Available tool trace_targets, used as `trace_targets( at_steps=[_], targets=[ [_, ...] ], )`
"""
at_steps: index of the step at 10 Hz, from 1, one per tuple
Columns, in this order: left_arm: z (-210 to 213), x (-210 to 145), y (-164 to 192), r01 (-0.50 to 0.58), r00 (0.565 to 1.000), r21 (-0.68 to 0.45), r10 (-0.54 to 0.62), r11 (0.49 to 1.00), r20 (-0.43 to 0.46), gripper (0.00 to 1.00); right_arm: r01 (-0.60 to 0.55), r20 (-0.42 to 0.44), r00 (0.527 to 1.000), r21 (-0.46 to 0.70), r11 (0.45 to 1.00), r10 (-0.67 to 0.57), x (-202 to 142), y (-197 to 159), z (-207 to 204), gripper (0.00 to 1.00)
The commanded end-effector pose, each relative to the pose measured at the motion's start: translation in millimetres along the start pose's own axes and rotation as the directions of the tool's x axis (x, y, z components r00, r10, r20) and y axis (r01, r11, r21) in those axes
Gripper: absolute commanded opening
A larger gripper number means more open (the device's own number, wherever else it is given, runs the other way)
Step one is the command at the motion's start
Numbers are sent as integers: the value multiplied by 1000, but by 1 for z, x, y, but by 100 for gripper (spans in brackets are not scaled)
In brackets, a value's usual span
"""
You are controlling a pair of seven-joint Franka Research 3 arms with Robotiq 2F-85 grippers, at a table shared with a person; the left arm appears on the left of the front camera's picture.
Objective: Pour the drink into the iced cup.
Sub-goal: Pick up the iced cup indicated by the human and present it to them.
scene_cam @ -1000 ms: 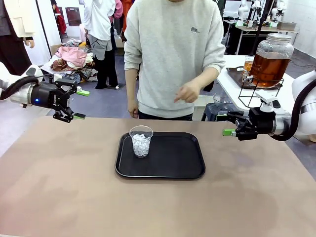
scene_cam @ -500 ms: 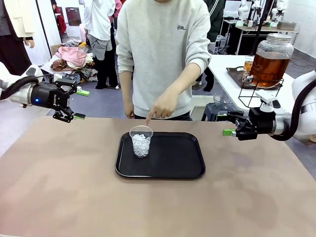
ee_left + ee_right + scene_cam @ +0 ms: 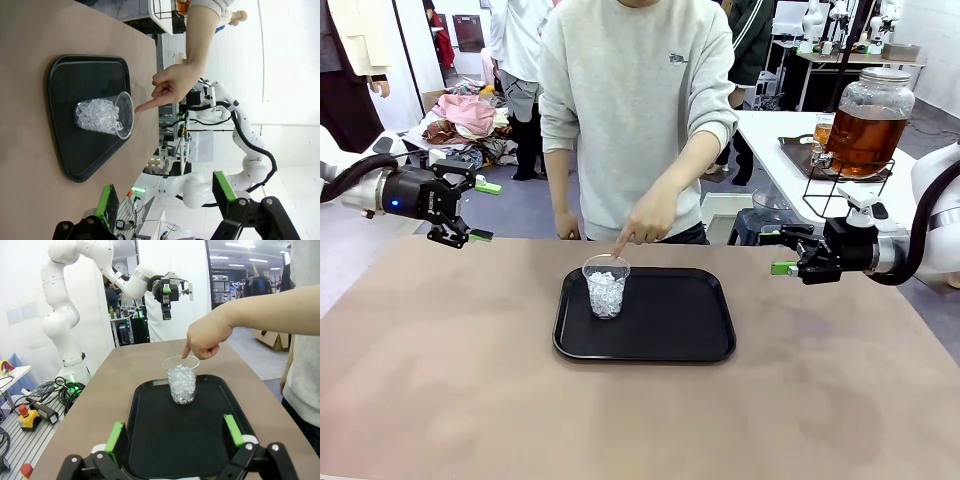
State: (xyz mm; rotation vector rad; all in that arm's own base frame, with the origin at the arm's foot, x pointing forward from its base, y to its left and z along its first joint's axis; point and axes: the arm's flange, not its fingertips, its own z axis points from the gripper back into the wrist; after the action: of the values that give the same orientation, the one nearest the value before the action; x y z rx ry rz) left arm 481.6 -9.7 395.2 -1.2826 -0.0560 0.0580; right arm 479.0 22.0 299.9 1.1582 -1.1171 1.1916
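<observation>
In the front view the cup (image 3: pixel 606 287), clear and packed with ice, stands upright at the left end of a black tray (image 3: pixel 670 318) on the desk (image 3: pixel 460 380). A person's hand (image 3: pixel 645 218) points down at its rim. The left gripper (image 3: pixel 480 211) and right gripper (image 3: pixel 778 252) hover well apart from it, both released and empty. The drink (image 3: pixel 863 140) sits in a lidded glass jar (image 3: pixel 876 98) on a wire stand (image 3: pixel 840 190) behind the right arm, off the desk. The jar looks heavy, smooth and breakable. In the left wrist view the cup (image 3: pixel 102 116) looks thin-walled, so it probably crushes easily. In the right wrist view the open jaws frame the cup (image 3: pixel 181 380). A light hold around its mid wall, below the rim, seems safest.
</observation>
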Motion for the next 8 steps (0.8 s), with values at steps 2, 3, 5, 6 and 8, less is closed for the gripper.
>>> trace_targets(
  at_steps=[2,3,5,6,8],
  targets=[
    [0,0,0,1,1000,0,-1,1000,-1,100,-5,-1,1000,-2,1000,5,2,-1,-1,100],
    [0,0,0,1,1000,0,-1,1000,-1,100,-5,-1,1000,-2,1000,5,2,-1,-1,100],
    [0,0,0,1,1000,0,-1,1000,-1,100,-5,-1,1000,-2,1000,5,2,-1,-1,100],
    [0,0,0,1,1000,0,-1,1000,-1,100,-5,-1,1000,-2,1000,5,2,-1,-1,100],
    [0,0,0,1,1000,0,-1,1000,-1,100,-5,-1,1000,-2,1000,5,2,-1,-1,100]
  ],
)
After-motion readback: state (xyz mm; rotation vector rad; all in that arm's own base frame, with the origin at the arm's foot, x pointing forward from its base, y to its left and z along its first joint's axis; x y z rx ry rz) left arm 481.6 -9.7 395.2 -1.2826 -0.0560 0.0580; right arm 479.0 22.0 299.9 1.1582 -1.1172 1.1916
